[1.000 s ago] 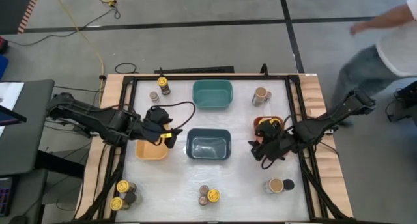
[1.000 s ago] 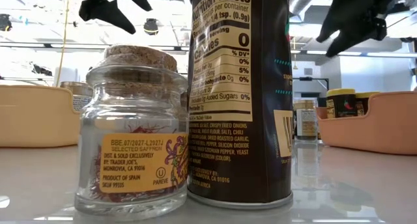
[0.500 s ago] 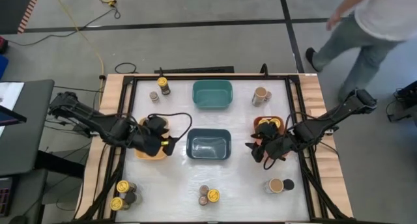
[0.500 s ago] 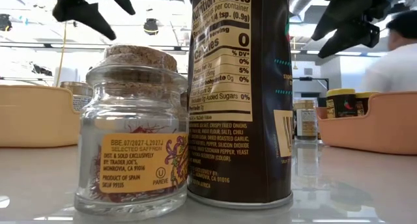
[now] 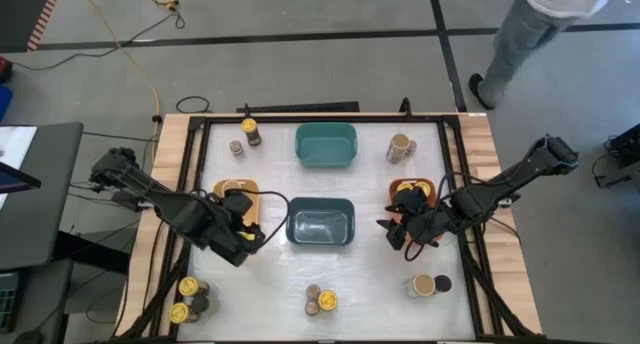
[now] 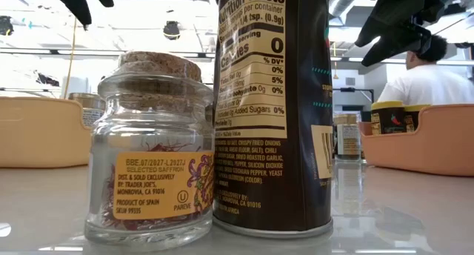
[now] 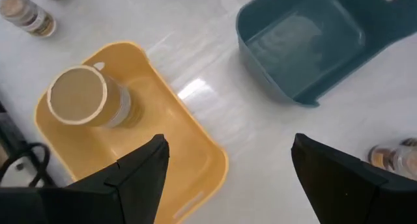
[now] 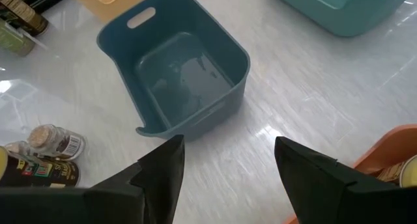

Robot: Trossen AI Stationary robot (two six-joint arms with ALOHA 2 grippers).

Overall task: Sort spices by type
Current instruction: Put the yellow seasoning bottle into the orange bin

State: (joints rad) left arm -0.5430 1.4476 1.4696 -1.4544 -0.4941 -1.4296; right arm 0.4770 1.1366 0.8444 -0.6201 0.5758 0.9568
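My left gripper (image 5: pixel 250 234) (image 7: pixel 228 178) hangs open above the near right corner of the yellow bin (image 5: pixel 232 189), touching nothing. A tan-topped spice jar (image 7: pixel 78 97) (image 5: pixel 237 197) stands upright on that bin's floor. My right gripper (image 5: pixel 392 229) (image 8: pixel 228 178) hangs open over the table between the dark-blue bin (image 5: pixel 320 222) and the orange bin (image 5: pixel 428 184), which holds yellow-lidded jars (image 5: pixel 410 192). Other spices stand on the table at the far left (image 5: pixel 250 131), far right (image 5: pixel 400 144), near left (image 5: pixel 188 287), near middle (image 5: pixel 320 300) and near right (image 5: pixel 423 285).
A teal bin (image 5: pixel 325 144) stands at the far middle. In the low view a cork-topped glass jar (image 6: pixel 152 151) and a tall dark jar (image 6: pixel 270 107) fill the foreground. A person (image 5: pixel 540 24) walks on the floor beyond the table's far right corner. A black frame (image 5: pixel 200 124) runs around the table.
My left gripper has swung from over the middle of the yellow bin toward the table's near edge and tipped further, staying open; the tan-topped jar in the bin now shows. The person behind the table has walked toward the far side.
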